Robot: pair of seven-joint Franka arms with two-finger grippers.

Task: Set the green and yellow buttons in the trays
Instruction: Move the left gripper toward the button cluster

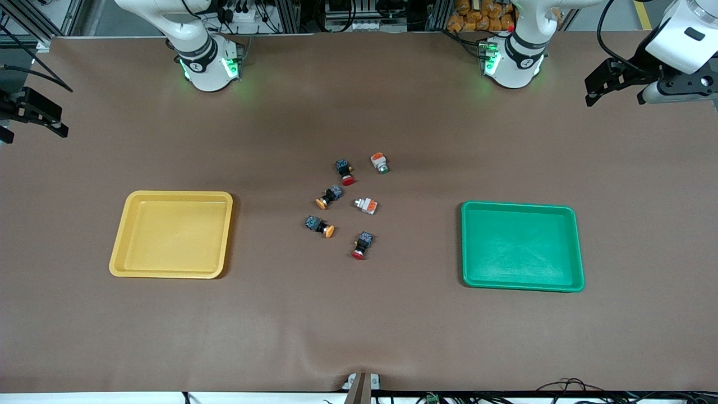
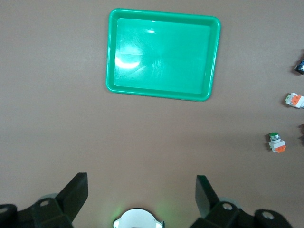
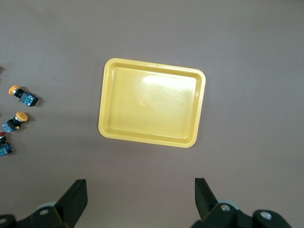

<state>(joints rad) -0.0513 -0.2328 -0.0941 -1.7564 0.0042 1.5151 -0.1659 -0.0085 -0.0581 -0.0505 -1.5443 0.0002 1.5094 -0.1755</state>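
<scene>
The yellow tray [image 1: 171,234] lies toward the right arm's end of the table and the green tray [image 1: 521,247] toward the left arm's end; both are empty. Between them lie two yellow-capped black buttons [image 1: 328,197] [image 1: 320,225] and two white-bodied buttons with orange blocks [image 1: 380,163] [image 1: 366,205]. My left gripper [image 1: 594,90] hangs open and empty, high over its end of the table; its wrist view shows the green tray [image 2: 161,54] and a green-capped button [image 2: 276,142]. My right gripper [image 1: 36,126] hangs open and empty, high over its end; its wrist view shows the yellow tray [image 3: 151,102] and both yellow-capped buttons [image 3: 23,96] [image 3: 14,121].
Two red-capped black buttons [image 1: 345,171] [image 1: 363,245] lie among the others, one farther from the front camera and one nearer. Brown table cover spreads around the trays. Both arm bases [image 1: 205,62] [image 1: 513,59] stand at the table's back edge.
</scene>
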